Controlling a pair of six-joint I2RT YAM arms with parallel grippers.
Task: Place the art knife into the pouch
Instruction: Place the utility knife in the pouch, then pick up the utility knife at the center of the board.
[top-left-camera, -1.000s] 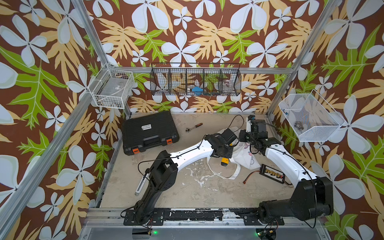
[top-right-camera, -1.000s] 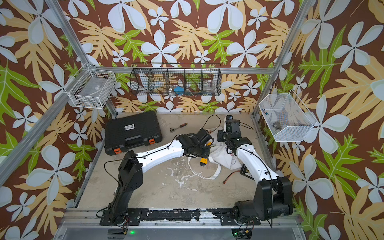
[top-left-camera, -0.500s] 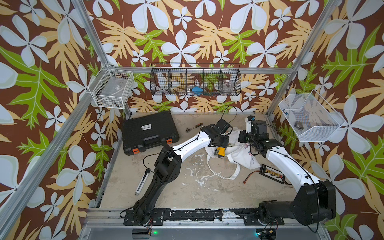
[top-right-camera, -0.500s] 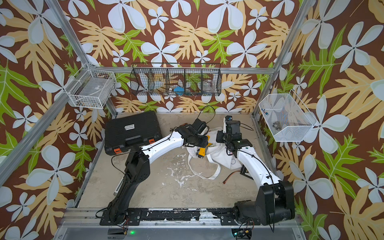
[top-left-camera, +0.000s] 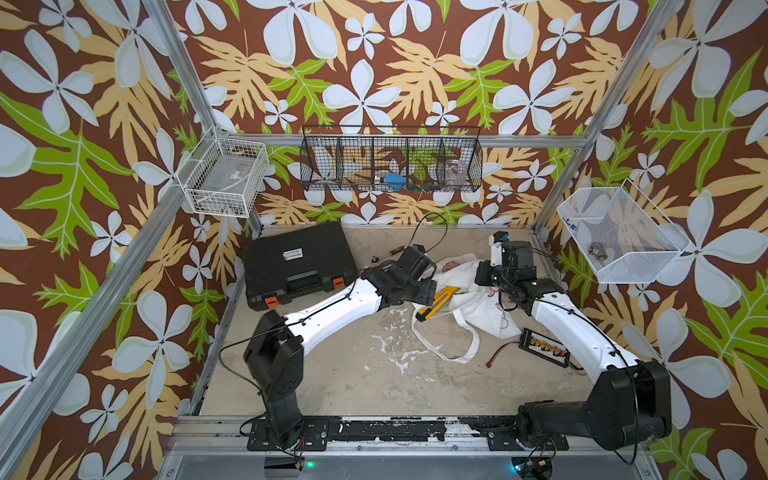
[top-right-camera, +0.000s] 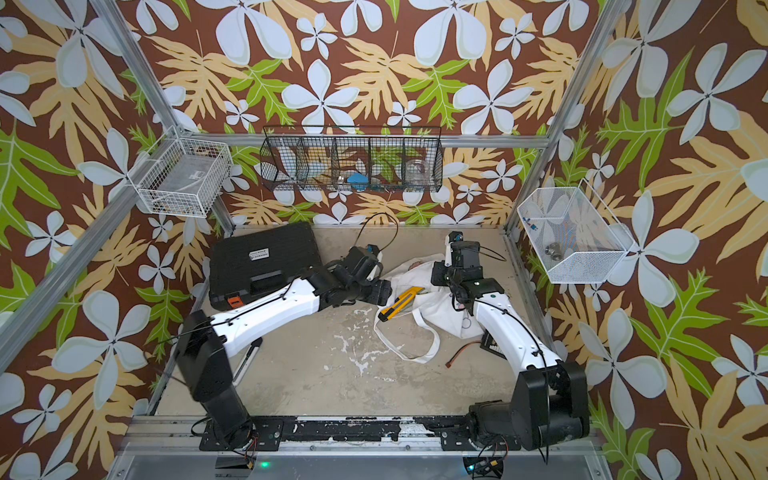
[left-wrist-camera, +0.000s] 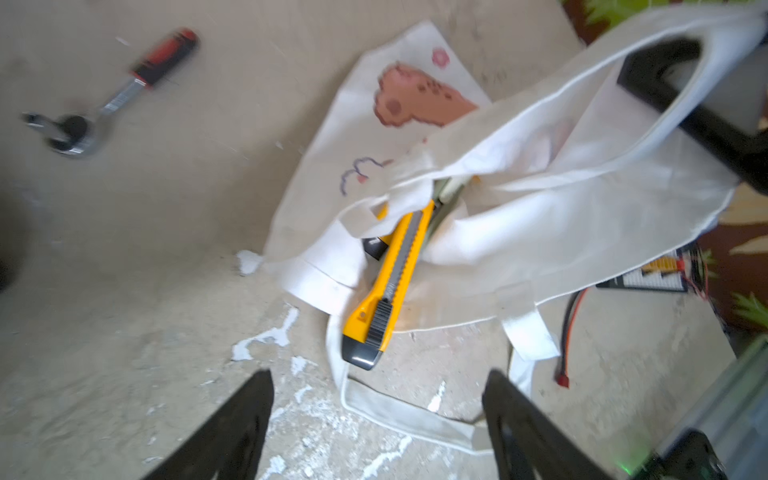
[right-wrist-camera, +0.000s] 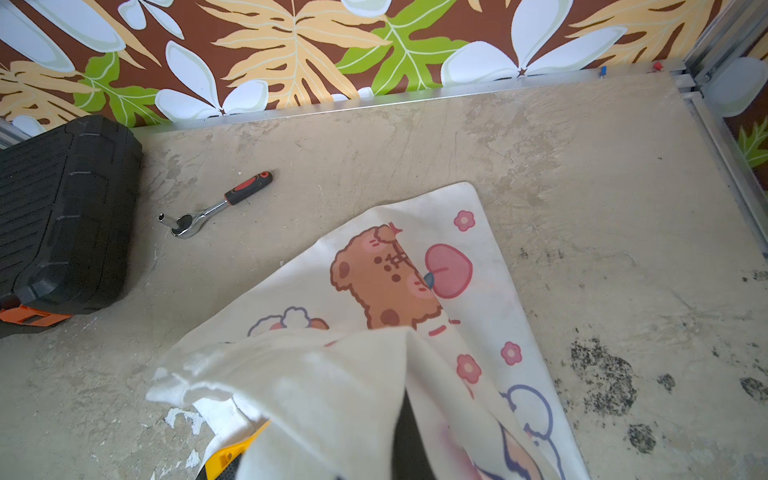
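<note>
Worktop (top-left-camera: 353, 374): beige, scuffed, flecked with white paint, and framed by aluminium rails and leaf-print walls.

Art knife (left-wrist-camera: 390, 286): yellow plastic body, grey ridged slider, black end cap. It lies near the worktop's middle. The blade end is tucked under a fold at the pouch's mouth. The capped end sticks out across a strap.

Pouch (left-wrist-camera: 561, 232): limp, creased white cloth with bear and peach prints. It sits toward the right edge, straps trailing frontward.

My right pincer (top-left-camera: 485, 275): fully closed on the pouch's upper hem, holding that cloth lifted.

My left pincer (left-wrist-camera: 378, 399): jaws spread wide, empty and touching nothing, just short of the knife's cap.

Ratchet wrench (right-wrist-camera: 216, 203): chrome with a red-black grip, toward the far edge.

Tool case (top-left-camera: 299, 262): ribbed black plastic with orange latches, in the far left corner.

Bare worktop runs from the pouch's strap loop to the front edge.
</note>
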